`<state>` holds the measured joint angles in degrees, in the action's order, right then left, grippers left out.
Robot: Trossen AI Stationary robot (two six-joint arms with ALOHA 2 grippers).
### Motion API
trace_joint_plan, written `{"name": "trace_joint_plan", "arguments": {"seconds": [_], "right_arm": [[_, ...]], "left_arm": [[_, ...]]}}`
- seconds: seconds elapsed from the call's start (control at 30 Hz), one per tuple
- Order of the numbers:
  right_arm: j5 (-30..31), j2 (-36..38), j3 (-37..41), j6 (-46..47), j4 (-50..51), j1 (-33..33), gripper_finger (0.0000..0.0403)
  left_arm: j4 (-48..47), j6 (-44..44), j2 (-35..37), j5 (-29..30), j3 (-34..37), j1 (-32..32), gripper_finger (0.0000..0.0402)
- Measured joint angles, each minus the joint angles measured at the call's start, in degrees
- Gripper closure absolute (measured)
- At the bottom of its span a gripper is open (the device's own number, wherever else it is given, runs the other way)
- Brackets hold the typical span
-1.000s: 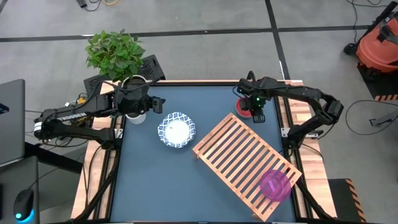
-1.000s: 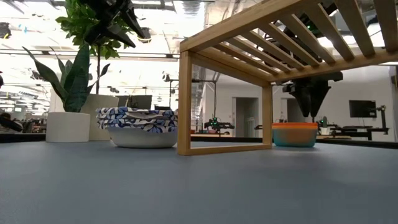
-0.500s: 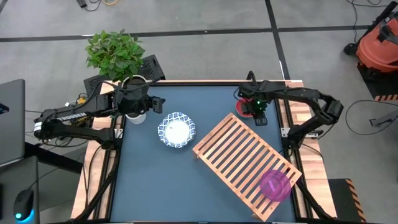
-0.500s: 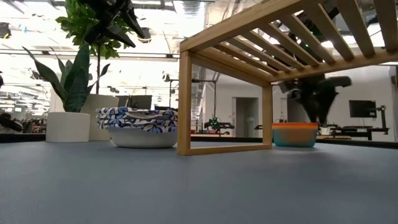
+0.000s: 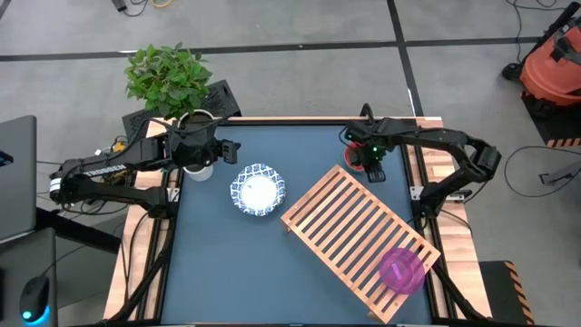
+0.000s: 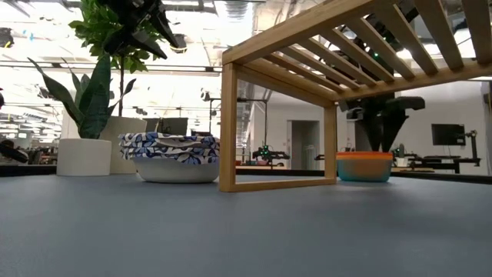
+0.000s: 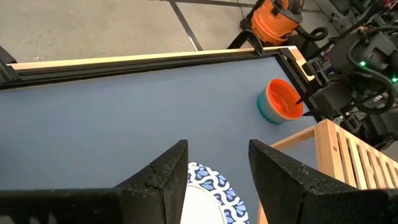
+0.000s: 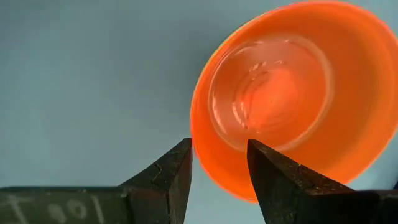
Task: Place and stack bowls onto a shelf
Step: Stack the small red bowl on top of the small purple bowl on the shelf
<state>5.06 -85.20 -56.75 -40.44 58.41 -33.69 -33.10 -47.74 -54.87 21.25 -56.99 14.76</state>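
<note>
The orange-red bowl [image 8: 292, 93] sits nested in the teal bowl [image 6: 364, 171] at the table's far right corner. My right gripper [image 8: 219, 152] hangs open just above it, pointing down. One finger is over the bowl's inside and the other is outside its rim [image 8: 198, 140]. I cannot tell whether the fingers touch the bowl. A white bowl with a blue patterned rim [image 5: 257, 190] rests on the table left of the shelf [image 5: 349, 222]. A magenta bowl [image 5: 400, 270] sits on the shelf's near right end. My left gripper [image 7: 217, 158] waits open at the far left, raised above the table.
A pale plant pot [image 5: 198, 170] stands under my left arm at the table's far left, and a leafy plant [image 5: 168, 75] stands just beyond the far edge. The shelf lies slantwise across the right half. Bare blue tabletop [image 5: 227, 263] spreads over the near left.
My right gripper has swayed a little sideways and back above the orange-red bowl, and has sunk slightly toward it, staying open. The bowls and the shelf have kept their places.
</note>
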Motion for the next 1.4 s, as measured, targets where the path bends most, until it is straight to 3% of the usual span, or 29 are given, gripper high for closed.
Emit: {"name": "trace_joint_plan", "arguments": {"seconds": [0.2,0.6,0.83,1.1,1.4], "right_arm": [[-0.65,-0.38,0.02,-0.39,-0.67,-0.09,0.0226],[-0.71,-0.38,0.02,-1.38,-0.87,-0.09,0.0290],[-0.69,-0.38,0.02,-1.58,-0.46,-0.09,0.0385],[-0.68,0.68,-0.29,1.92,0.55,-0.05,0.0386],[-0.87,6.29,-6.56,5.96,3.69,-0.17,0.0386]], "left_arm": [[0.00,-0.09,-0.01,-0.01,0.00,0.00,0.0248],[0.00,-0.09,0.00,-0.01,0.00,0.00,0.0248],[0.00,-0.09,0.00,0.01,0.00,0.01,0.0248],[0.01,-0.09,0.00,0.03,0.00,0.01,0.0248],[0.00,-0.09,-0.02,0.05,0.00,0.01,0.0248]]}}
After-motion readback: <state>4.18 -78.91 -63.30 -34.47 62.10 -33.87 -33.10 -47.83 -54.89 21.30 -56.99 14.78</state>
